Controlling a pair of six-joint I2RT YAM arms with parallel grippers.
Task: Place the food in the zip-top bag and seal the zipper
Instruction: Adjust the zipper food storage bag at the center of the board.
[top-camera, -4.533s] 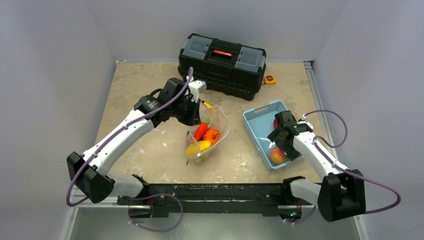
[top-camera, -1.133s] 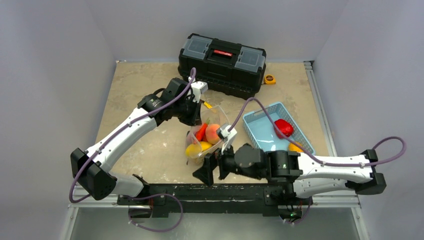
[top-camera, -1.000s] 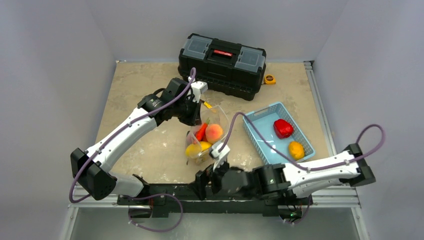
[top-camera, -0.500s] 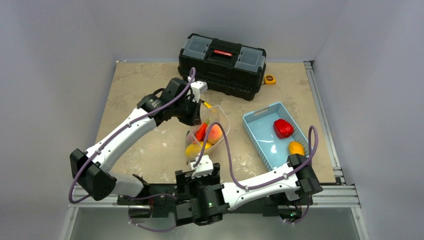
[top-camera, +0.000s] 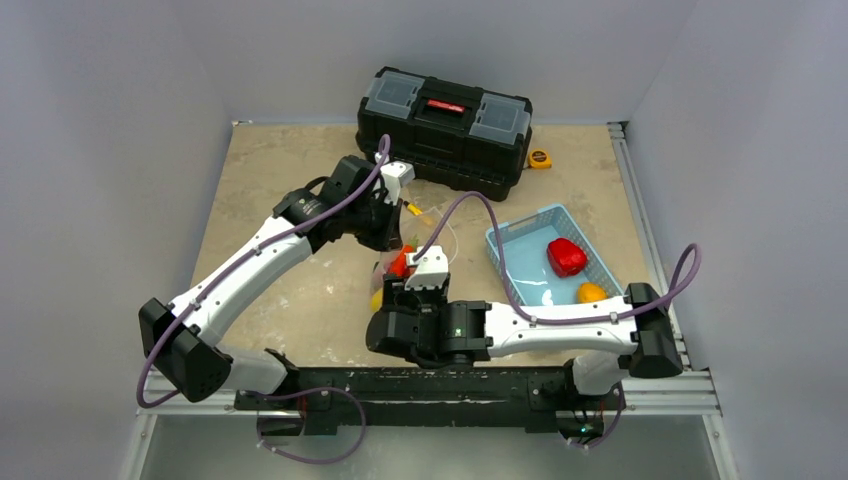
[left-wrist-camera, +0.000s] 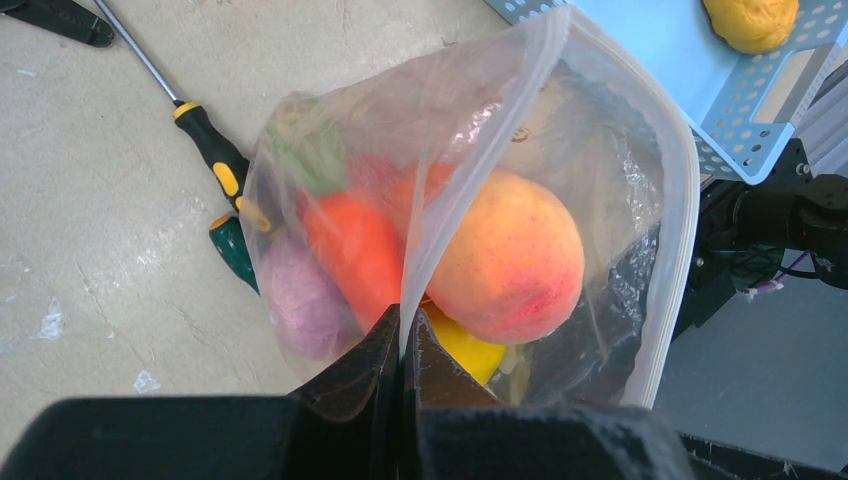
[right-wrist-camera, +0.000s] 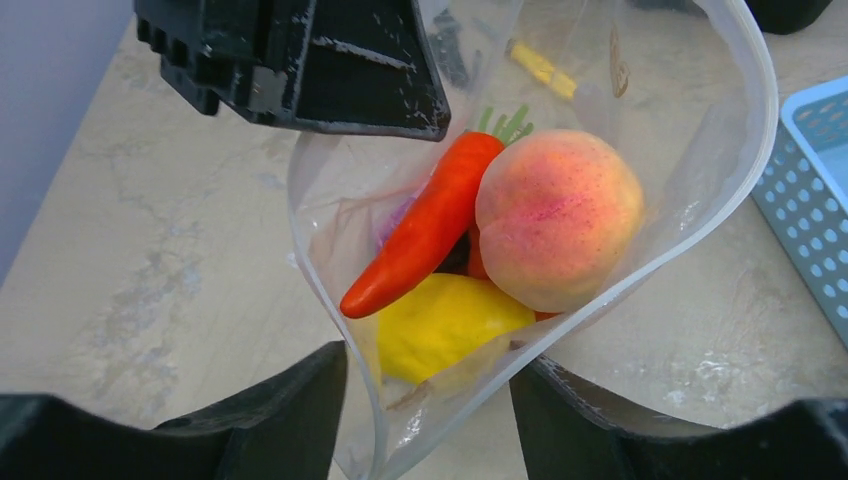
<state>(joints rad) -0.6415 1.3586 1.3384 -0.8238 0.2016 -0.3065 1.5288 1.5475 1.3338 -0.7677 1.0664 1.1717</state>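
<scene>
While the left claw (left-wrist-camera: 403, 335) is clamped tight on the far lip of the zip-top bag (left-wrist-camera: 330, 110) and holds that lip up, the right claw (right-wrist-camera: 430, 430) stands with its jaws apart, one finger on either side of the bag's near end. I cannot tell whether those fingers touch the film.

The bag sits about the middle of the desk (top-camera: 280, 170), between the two claws, with its mouth gaping and the zipper (right-wrist-camera: 650, 270) unpressed along the rim. Inside lie a peach (right-wrist-camera: 558, 215), a carrot (right-wrist-camera: 425, 225), a yellow piece (right-wrist-camera: 445, 325) and a purple piece (left-wrist-camera: 300, 300), packed against each other.

Toward the desk's right edge is the blue basket (top-camera: 525, 215), where a red pepper (top-camera: 566, 256) and an orange fruit (top-camera: 591, 292) wait well apart from the bag. So the filling looks unfinished, and sealing would be premature. The step in hand reads as the right claw taking hold of the near lip.

If it does close, it should catch one wall of film only, or the mouth will be pinched shut. One claw must then come free to fetch the basket's two pieces.

Just beside the bag lies a yellow-handled screwdriver (left-wrist-camera: 210, 150). A black toolbox (top-camera: 445, 120) stands at the far edge.
</scene>
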